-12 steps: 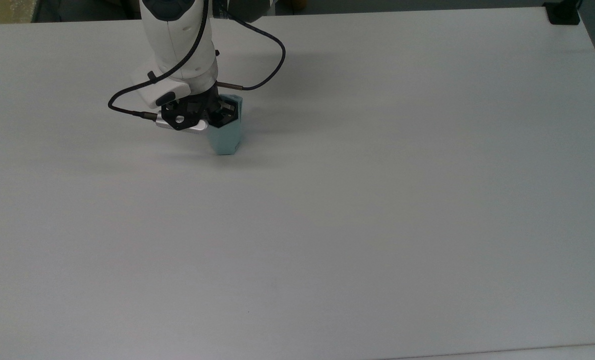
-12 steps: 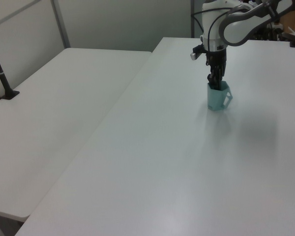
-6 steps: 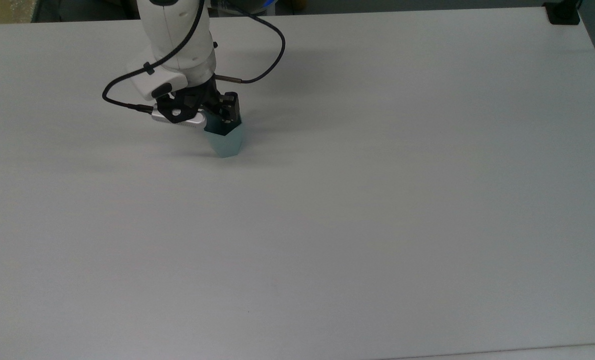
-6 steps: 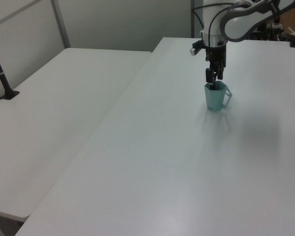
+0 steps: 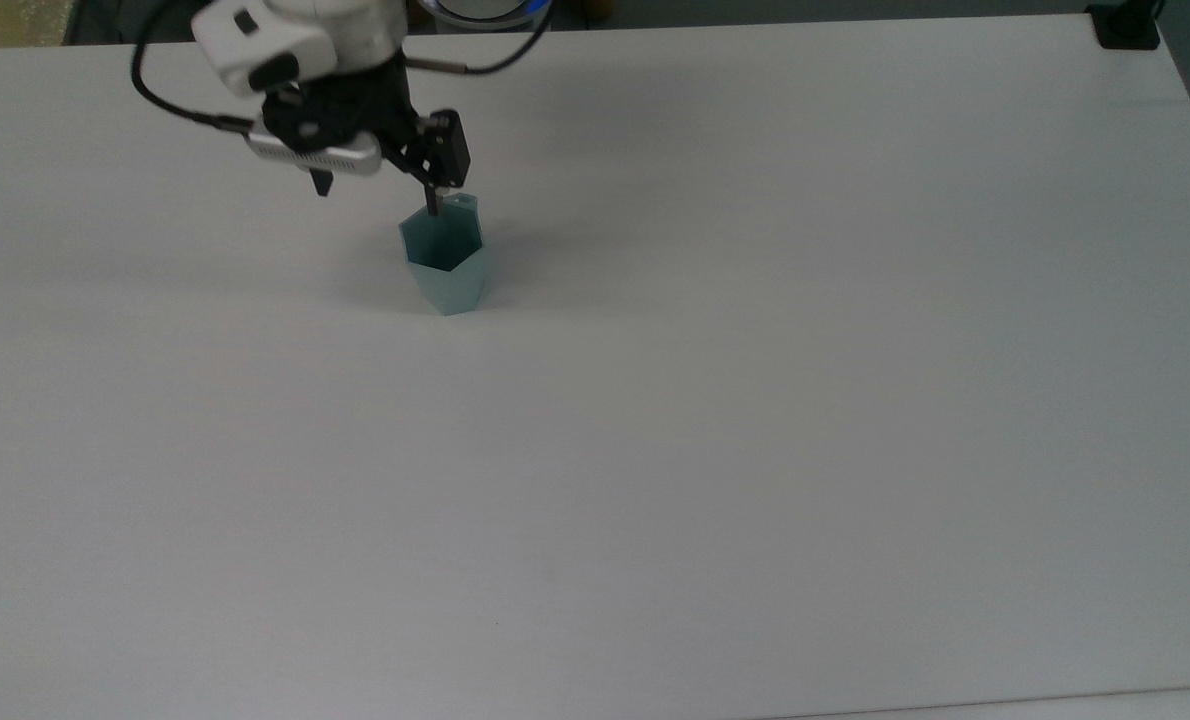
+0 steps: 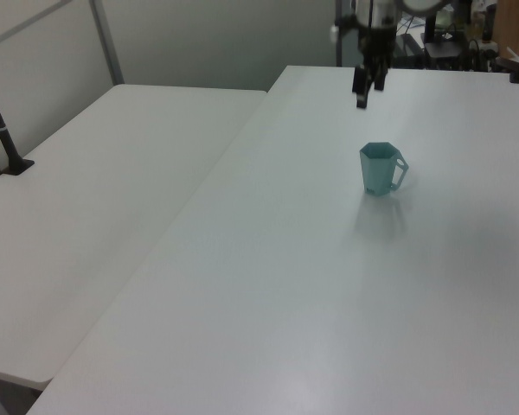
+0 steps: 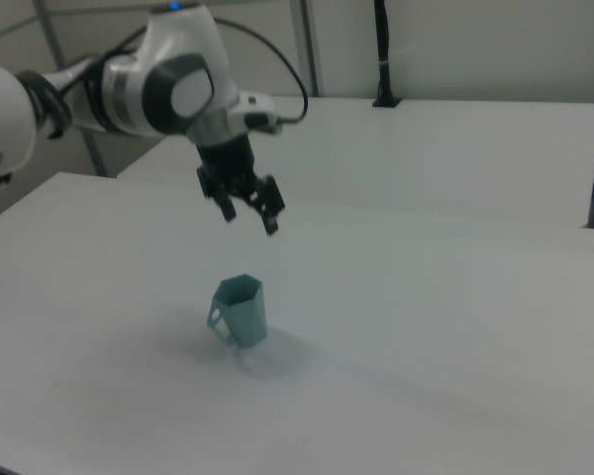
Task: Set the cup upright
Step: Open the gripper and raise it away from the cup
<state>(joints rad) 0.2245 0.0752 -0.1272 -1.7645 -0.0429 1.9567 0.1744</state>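
The pale teal faceted cup [image 5: 445,262] stands upright on the white table [image 5: 755,400], its hexagonal mouth facing up and nothing inside it. In the left view the cup [image 6: 379,169] shows its holed tab on the left view's right side; in the right view the cup [image 7: 243,310] has the tab on the right view's left. My gripper [image 5: 377,195] hangs well above the cup and a little behind it, open, with nothing between its fingers. It is seen high over the table in the left view [image 6: 366,93] and the right view [image 7: 249,220].
A second white table [image 6: 95,199] adjoins on the left view's left, with a black post [image 6: 4,134] clamped at its edge. A black clamp [image 5: 1125,28] sits at the table's far corner in the top view's right. A dark cable [image 5: 170,100] loops off the wrist.
The gripper has let go of the cup's rim and risen straight up and away. The cup stays standing upright where it was.
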